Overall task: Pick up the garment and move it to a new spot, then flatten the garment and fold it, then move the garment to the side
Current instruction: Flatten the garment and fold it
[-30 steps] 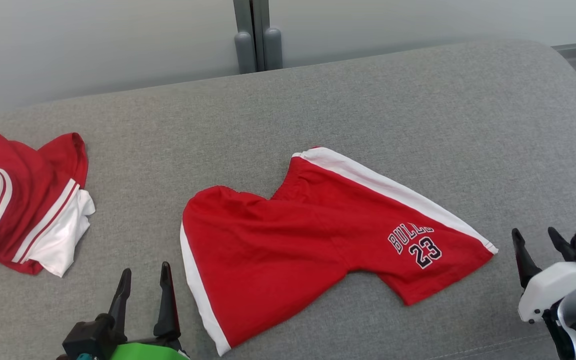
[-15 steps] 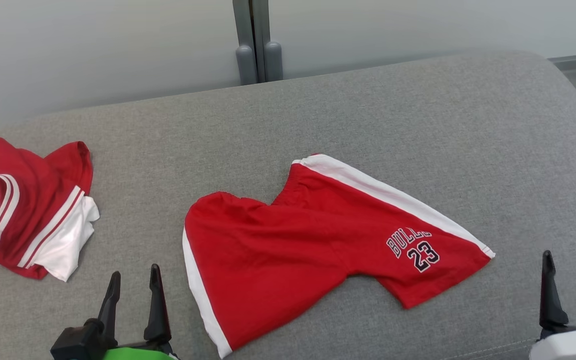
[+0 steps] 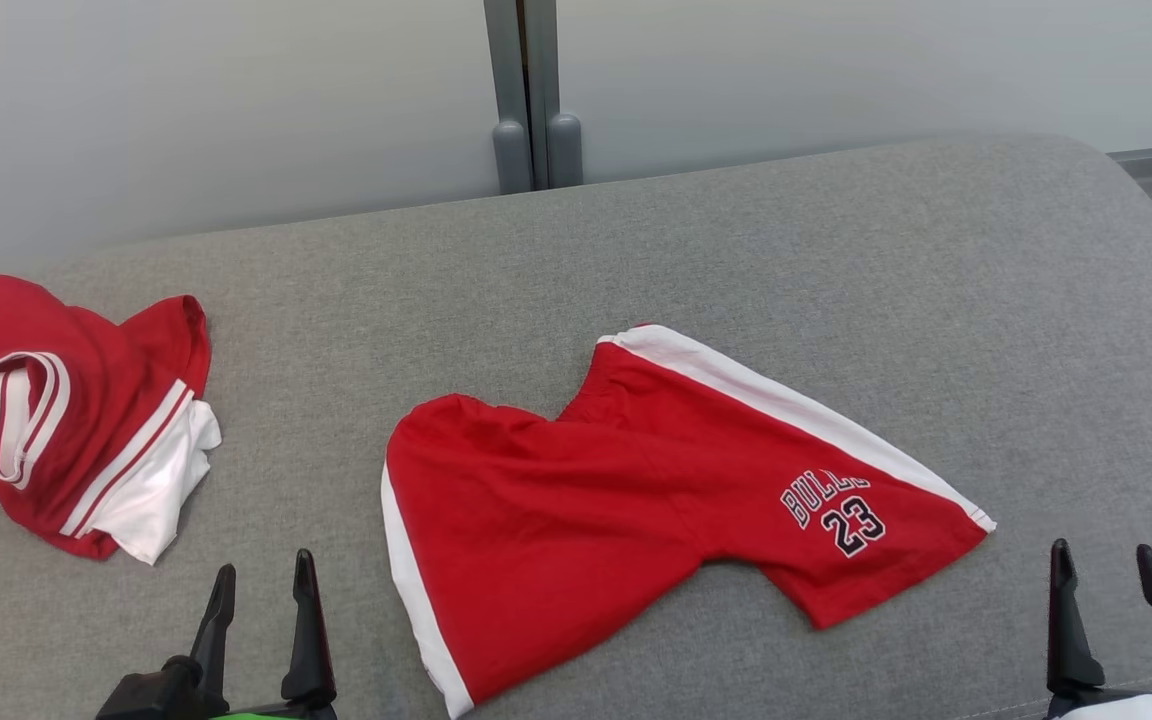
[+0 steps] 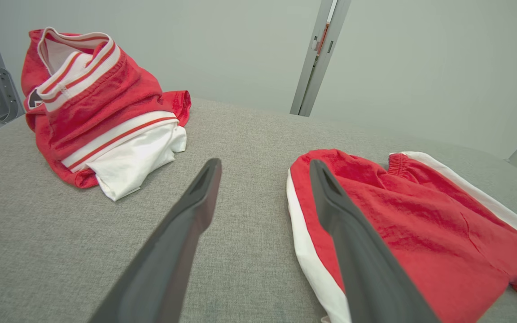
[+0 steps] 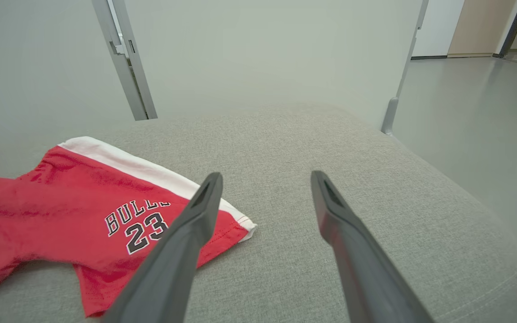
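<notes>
As shorts point(image 3: 626, 500) lie between, left tool point(image 3: 265, 562), right tool point(image 3: 1103, 548) agape

Shorts point(image 3: 626, 500) are bright red, a white stripe down each side, dark "BULLS 23" lettering edged in white. The top point(image 3: 66, 440) is red too, with a white panel and red-and-white striped trim. Bench point(image 3: 836, 280) is plain grey weave. Wall point(image 3: 186, 100) is pale grey. Left tool point(image 3: 265, 562) and right tool point(image 3: 1103, 548) are black.

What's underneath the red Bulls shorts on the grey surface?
The red Bulls shorts lie spread out on the grey upholstered surface, which shows all around their edges. Anything beneath the cloth itself is covered and cannot be seen.
</notes>
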